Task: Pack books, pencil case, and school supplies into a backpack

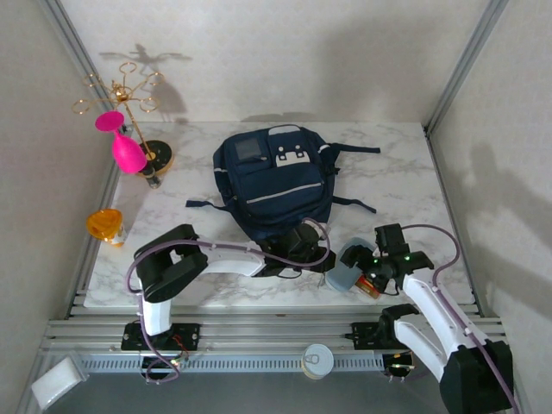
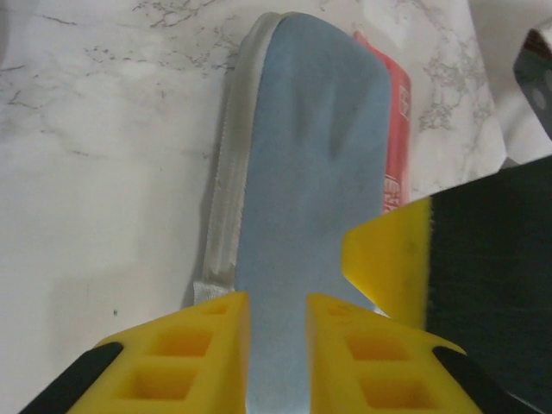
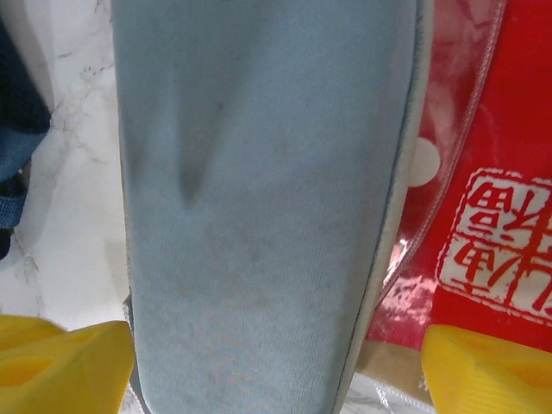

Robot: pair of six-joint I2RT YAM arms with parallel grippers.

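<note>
The grey-blue pencil case (image 1: 343, 267) lies on the marble table just in front of the navy backpack (image 1: 276, 177). My left gripper (image 2: 278, 345) is nearly shut above the near end of the pencil case (image 2: 310, 164). My right gripper (image 3: 276, 371) is open and straddles the other end of the pencil case (image 3: 259, 190) without touching it. One of its fingers (image 2: 388, 259) hangs over the red pack of school supplies (image 3: 504, 155), which lies beside and partly under the pouch (image 2: 398, 129). The books are out of view.
An orange cup (image 1: 105, 226) stands at the left table edge. A pink goblet (image 1: 125, 148) and a gold wire stand (image 1: 129, 95) are at the back left. A white round can (image 1: 317, 359) sits on the rail between the arm bases. Backpack straps trail to the right (image 1: 354, 203).
</note>
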